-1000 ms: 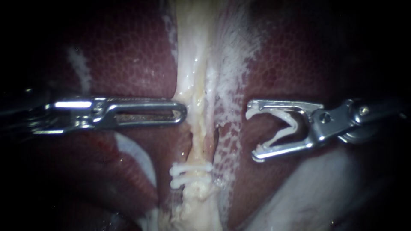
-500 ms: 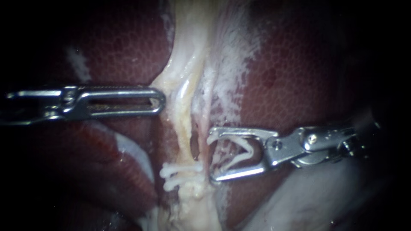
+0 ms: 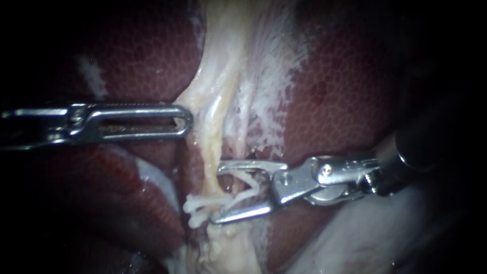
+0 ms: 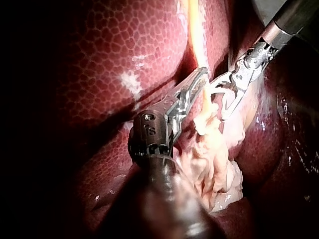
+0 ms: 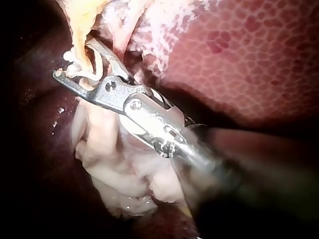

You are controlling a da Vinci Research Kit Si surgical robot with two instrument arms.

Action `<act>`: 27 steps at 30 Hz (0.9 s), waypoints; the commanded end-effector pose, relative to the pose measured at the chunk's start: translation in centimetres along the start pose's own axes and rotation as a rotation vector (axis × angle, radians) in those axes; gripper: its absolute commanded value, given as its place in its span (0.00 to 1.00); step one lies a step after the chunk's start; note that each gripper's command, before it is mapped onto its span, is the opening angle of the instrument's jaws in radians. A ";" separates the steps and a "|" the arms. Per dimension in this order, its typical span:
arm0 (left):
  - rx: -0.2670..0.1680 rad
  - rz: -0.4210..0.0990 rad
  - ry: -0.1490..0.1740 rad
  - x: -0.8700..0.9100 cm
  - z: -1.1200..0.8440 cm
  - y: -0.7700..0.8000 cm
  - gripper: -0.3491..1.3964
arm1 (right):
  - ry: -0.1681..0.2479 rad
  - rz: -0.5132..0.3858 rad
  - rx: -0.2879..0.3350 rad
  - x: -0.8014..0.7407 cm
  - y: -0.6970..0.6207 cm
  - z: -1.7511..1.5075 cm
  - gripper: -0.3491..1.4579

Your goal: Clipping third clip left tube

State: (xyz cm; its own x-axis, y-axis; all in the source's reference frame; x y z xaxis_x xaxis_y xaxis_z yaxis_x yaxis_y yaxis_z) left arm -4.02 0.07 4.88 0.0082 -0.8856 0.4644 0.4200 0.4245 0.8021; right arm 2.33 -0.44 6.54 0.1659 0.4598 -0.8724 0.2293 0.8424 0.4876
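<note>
Holding a clip [image 3: 252, 181] in wide jaws, right instrument [image 3: 218, 193] straddles the upright tube [image 3: 215, 127] low centre; left instrument [image 3: 186, 120] pinches it higher.

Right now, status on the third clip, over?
Left instrument: jaws shut on pale tissue. Right instrument: jaws holding open clip astride left tube, just above two set clips. Clip not yet closed; nothing blocking.

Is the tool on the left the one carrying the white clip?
No, the clip sits between the jaws of the right tool, astride the tube.
</note>
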 end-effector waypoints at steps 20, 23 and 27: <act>-0.003 0.003 -0.002 0.05 0.04 0.01 0.00 | 0.010 0.015 0.046 0.24 0.05 0.14 0.52; -0.003 0.003 -0.002 0.05 0.04 0.01 0.00 | 0.014 0.024 0.049 0.37 0.11 0.06 0.51; -0.004 0.003 -0.002 0.06 0.05 0.01 0.00 | 0.020 0.037 0.056 0.56 0.20 -0.05 0.50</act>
State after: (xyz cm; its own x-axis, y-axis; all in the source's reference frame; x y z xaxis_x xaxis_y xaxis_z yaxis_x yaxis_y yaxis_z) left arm -4.06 0.03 4.94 0.0075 -0.8838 0.4677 0.4235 0.4265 0.7992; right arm 2.41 0.05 6.12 0.1572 0.4989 -0.8523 0.2782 0.8057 0.5230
